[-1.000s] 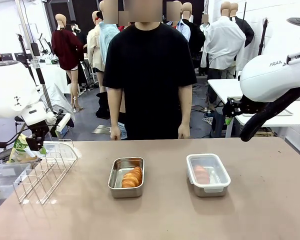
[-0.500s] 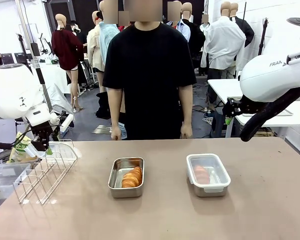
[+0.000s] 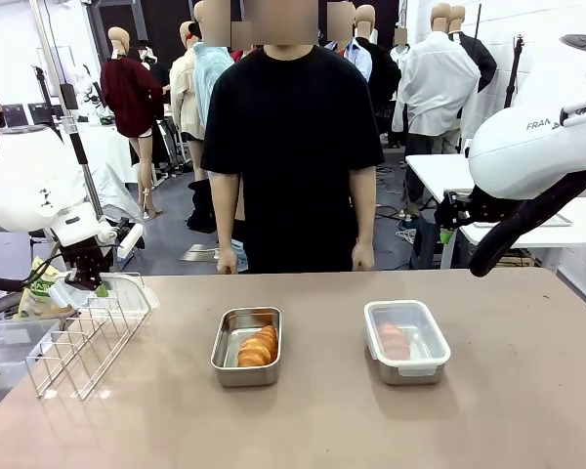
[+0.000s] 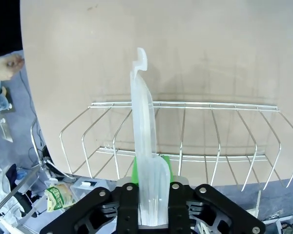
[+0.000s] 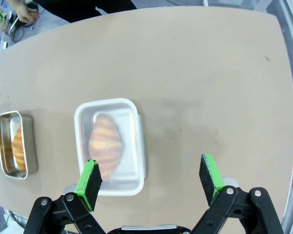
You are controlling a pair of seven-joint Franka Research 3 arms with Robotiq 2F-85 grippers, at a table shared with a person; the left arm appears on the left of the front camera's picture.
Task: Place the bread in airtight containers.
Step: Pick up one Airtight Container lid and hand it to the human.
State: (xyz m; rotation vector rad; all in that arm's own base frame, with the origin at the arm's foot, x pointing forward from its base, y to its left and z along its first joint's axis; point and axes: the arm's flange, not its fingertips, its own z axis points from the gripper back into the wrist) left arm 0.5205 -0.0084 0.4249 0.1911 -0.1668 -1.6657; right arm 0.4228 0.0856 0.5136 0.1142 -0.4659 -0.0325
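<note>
An open steel airtight container [image 3: 246, 345] in the middle of the table holds a golden bread roll [image 3: 258, 346]. To its right a second container [image 3: 406, 340] wears a translucent lid, with bread [image 3: 394, 340] dimly visible through it. My left gripper [image 3: 90, 283] hangs over the wire rack [image 3: 78, 337] at the table's left end. In the left wrist view the left gripper [image 4: 151, 168] is shut on a translucent lid [image 4: 142, 122], which stands edge-on. My right gripper [image 5: 149, 183] is open high above the lidded container [image 5: 111, 145]; the open tin [image 5: 15, 144] lies farther left.
A person in a black shirt stands at the far edge, hands [image 3: 225, 259] hanging just behind the table. Clear plastic bins [image 3: 0, 342] and a snack bag [image 3: 41, 293] sit off the table's left end. The right arm's white body [image 3: 537, 147] hovers at the upper right.
My left gripper has closed on the translucent lid at the wire rack and shifted slightly to the right. The right arm, the containers and the person have not moved.
</note>
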